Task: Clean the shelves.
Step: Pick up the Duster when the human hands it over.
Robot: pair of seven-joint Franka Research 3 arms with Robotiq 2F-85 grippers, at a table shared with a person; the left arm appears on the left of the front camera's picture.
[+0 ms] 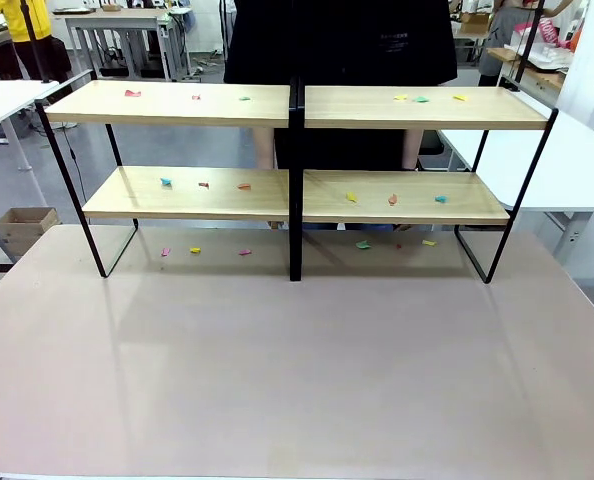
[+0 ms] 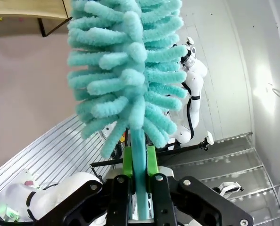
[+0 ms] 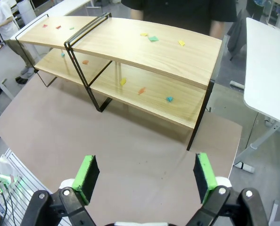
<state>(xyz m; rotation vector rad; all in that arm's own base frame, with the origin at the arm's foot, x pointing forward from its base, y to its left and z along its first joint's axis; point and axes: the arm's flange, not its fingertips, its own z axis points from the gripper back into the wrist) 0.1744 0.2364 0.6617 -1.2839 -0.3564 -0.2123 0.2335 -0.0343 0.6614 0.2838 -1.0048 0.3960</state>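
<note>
The shelves [image 1: 177, 104] are stood on the far half of the pinkish surface [image 1: 297, 380], with a person [image 1: 337, 40] in dark clothing just behind them. Small coloured scraps [image 1: 165, 182] are scattered over all four boards and on the surface beneath the lower tier. The right claw [image 3: 145, 175] is held spread wide above the near part of the surface; the shelves lie well apart ahead of it, viewed from towards their right end. The left claw [image 2: 139, 162] is pinched on the handle of a fluffy teal duster [image 2: 126, 61], whose head rises beyond the fingers. In the left wrist view a corner of the shelves is seen far off at the upper left.
</note>
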